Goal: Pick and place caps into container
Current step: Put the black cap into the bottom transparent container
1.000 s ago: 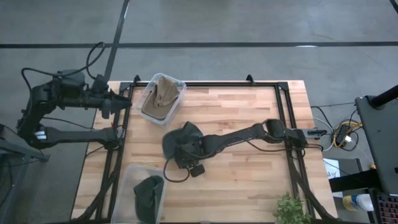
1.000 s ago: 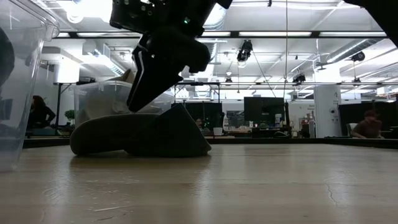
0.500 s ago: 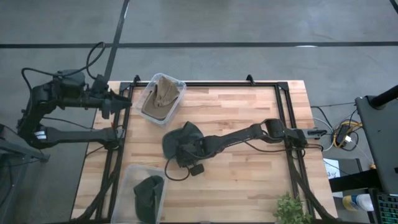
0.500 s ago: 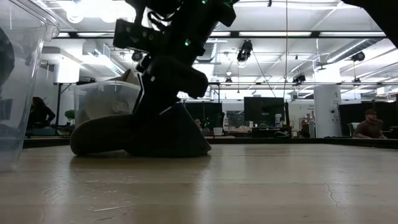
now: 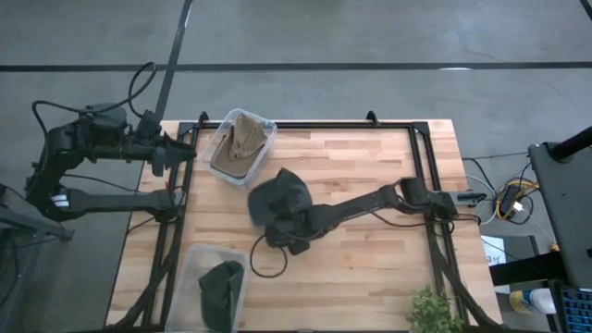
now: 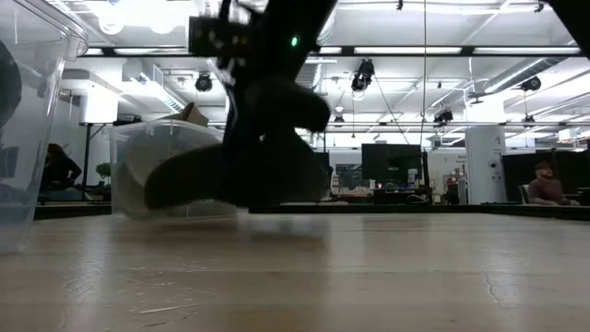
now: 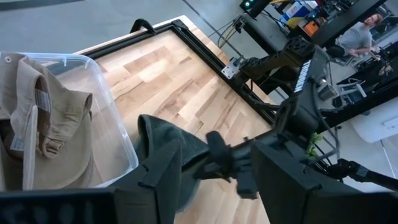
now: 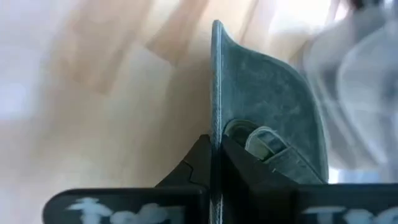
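A dark olive cap (image 5: 277,197) hangs in my right gripper (image 5: 281,220) over the middle of the table; in the low view the cap (image 6: 230,177) is clear of the wood. My right gripper (image 8: 214,149) is shut on it. A clear container (image 5: 265,123) at the far left holds tan caps (image 5: 242,141). A second clear container (image 5: 190,268) at the near left holds another dark olive cap (image 5: 220,287). My left gripper (image 5: 181,153) waits, open and empty, beyond the table's left edge beside the far container. My right gripper pinches a thin edge of the dark olive cap (image 8: 215,118) between its two fingers, which meet on either side of it. The fingers come from above, pointing down. The cap is lifted clear of the table and hangs below the fingers, its bulk spread to one side.
A black frame (image 5: 421,148) runs around the table top. A small green plant (image 5: 433,313) stands at the near right corner. Bare wood lies to the right of the held cap. People sit in the room beyond the table.
My right gripper has shut on the dark olive cap. The cap lay on the table a second ago; now it is lifted clear and has shifted a little toward the far edge.
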Controlling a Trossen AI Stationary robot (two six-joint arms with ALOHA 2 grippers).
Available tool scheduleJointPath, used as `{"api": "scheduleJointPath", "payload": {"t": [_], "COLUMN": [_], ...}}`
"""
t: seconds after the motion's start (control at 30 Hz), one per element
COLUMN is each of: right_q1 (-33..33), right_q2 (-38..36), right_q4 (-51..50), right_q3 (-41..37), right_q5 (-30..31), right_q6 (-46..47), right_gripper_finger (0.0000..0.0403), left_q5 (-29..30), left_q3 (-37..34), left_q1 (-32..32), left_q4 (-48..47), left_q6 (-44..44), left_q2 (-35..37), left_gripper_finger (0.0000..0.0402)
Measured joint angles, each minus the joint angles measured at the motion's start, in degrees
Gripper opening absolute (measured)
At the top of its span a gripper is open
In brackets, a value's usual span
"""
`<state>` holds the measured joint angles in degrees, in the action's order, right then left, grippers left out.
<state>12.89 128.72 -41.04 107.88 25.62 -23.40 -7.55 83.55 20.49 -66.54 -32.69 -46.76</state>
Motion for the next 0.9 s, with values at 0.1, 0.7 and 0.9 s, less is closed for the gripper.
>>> {"api": "scheduleJointPath", "payload": {"t": [0.1,0.7,0.9], "right_q1": [0.89,5.64,8.12], "right_q2": [-0.89,-9.43,-9.63], "right_q4": [-1.31,-3.67,0.77], "right_q3": [0.38,2.56,6.34], "right_q5": [1.96,15.73,12.84], "right_q6": [-2.40,-15.25,-22.35], "right_gripper_finger": [0.0011,0.0009,0.0009], "left_q5": [-0.02,-2.01,-2.03], "left_q3": [0.00,-0.83,-1.40], "left_q1": [0.00,-0.02,0.00], "left_q4": [0.00,-0.92,-0.98], "left_q6": [-0.24,-0.89,-1.51], "left_q2": [0.00,-0.20,-0.24], "left_gripper_finger": [0.0184,0.0184,0.0184]}}
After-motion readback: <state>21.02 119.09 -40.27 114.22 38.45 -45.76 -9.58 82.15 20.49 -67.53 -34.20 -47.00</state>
